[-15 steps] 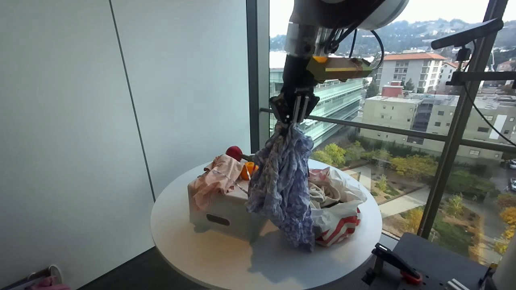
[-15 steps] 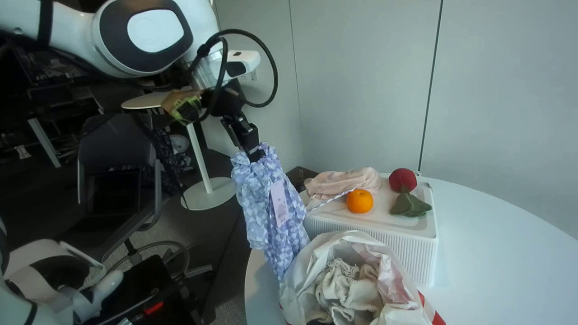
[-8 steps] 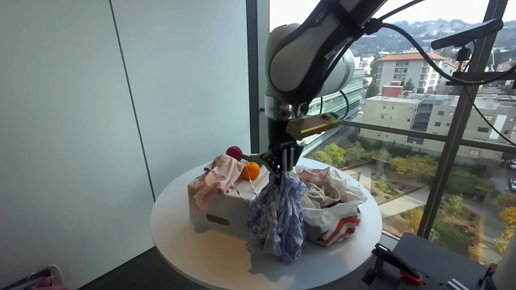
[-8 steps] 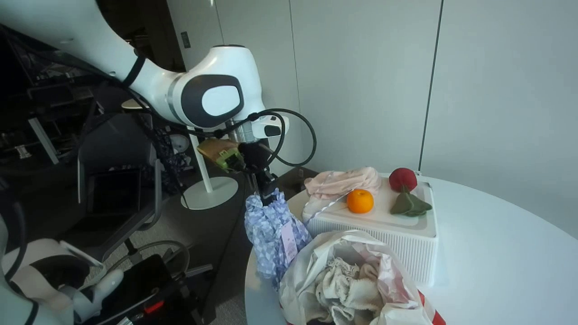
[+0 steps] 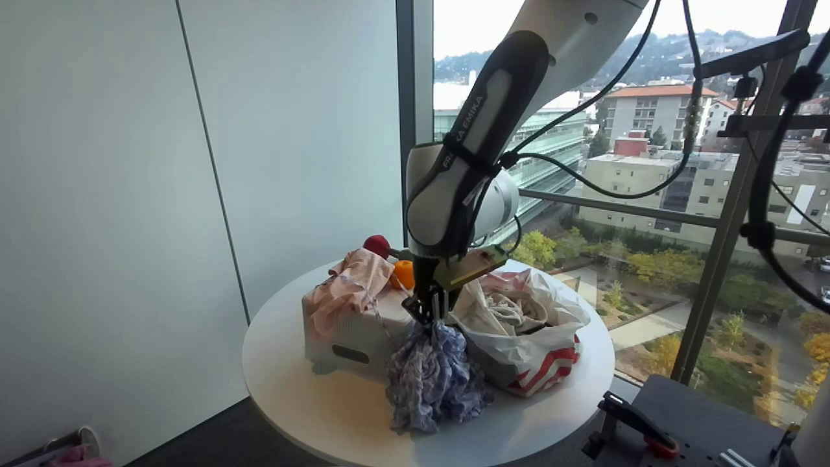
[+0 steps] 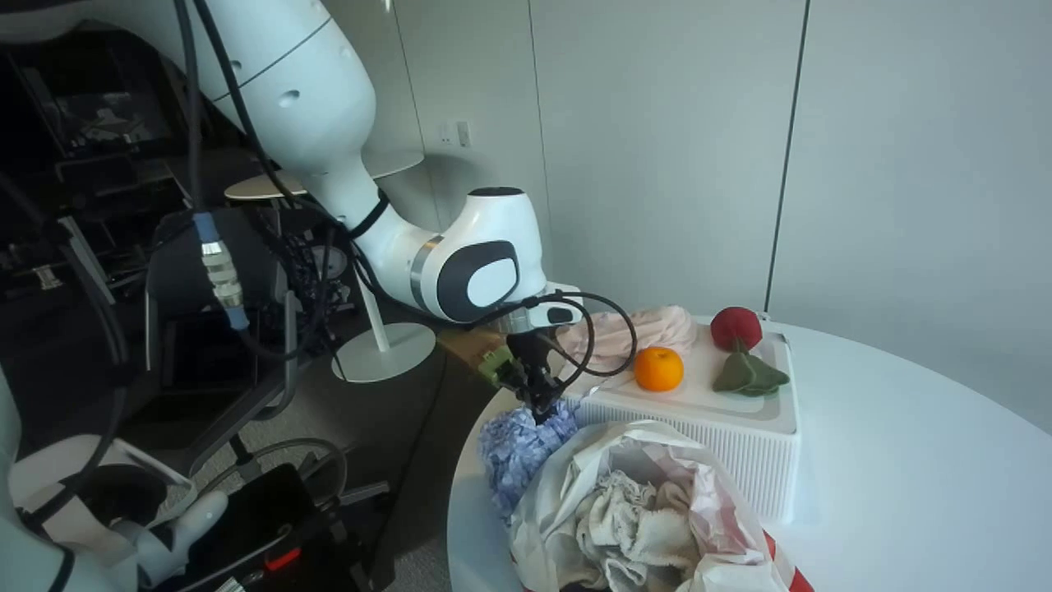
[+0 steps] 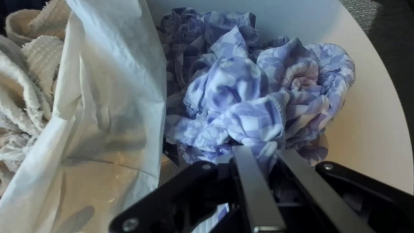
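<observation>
One lilac-and-white cloth (image 7: 239,90) is what I have in my pincer (image 7: 263,151); its two fingers (image 7: 254,186) stand narrow, gripping a bunched fold between their tips. In the wrist view the rest of the crumpled fabric spreads just ahead of the fingers. In an exterior view I see the cloth directly below the pincer, its lower folds heaped on the near part of a round white table (image 5: 311,402). There, just to its right, stands a plastic bag (image 5: 551,360) with red stripes, and off-white rags (image 6: 633,526) show in its mouth; I cannot tell whether bag and cloth touch. Left of the cloth and a little farther off sits a white box (image 5: 369,334). In both exterior views a pink cloth (image 5: 356,279) lies over the left side of its top, with an orange (image 6: 658,369) and a red ball (image 6: 735,327) near it; green leaves (image 6: 748,375) lie beside the ball.
</observation>
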Action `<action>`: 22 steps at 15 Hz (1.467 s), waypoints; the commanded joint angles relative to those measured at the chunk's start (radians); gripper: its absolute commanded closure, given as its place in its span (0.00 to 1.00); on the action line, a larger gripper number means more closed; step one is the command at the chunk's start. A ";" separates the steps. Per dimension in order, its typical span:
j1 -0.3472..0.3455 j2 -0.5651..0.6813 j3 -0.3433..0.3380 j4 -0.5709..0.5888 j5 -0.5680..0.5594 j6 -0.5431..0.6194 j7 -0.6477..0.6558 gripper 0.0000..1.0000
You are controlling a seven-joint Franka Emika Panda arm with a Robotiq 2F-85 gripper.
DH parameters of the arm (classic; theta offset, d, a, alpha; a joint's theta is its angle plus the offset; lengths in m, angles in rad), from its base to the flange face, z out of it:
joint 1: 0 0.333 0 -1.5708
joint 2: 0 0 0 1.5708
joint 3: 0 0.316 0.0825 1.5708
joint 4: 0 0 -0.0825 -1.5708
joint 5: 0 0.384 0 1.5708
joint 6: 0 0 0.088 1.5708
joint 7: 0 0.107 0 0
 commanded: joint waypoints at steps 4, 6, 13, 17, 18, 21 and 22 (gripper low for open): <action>0.000 0.298 -0.021 0.234 0.039 -0.002 -0.017 0.91; 0.030 0.333 -0.048 0.254 0.016 0.003 0.015 0.66; 0.024 0.321 -0.046 0.235 0.032 -0.007 -0.011 0.59; 0.047 0.280 -0.041 0.181 0.023 0.001 -0.002 0.17; 0.055 0.253 -0.038 0.142 0.022 0.012 0.004 0.10; 0.110 0.180 -0.053 0.029 -0.002 0.057 0.039 0.00; 0.138 0.151 -0.066 -0.018 -0.022 0.090 0.058 0.00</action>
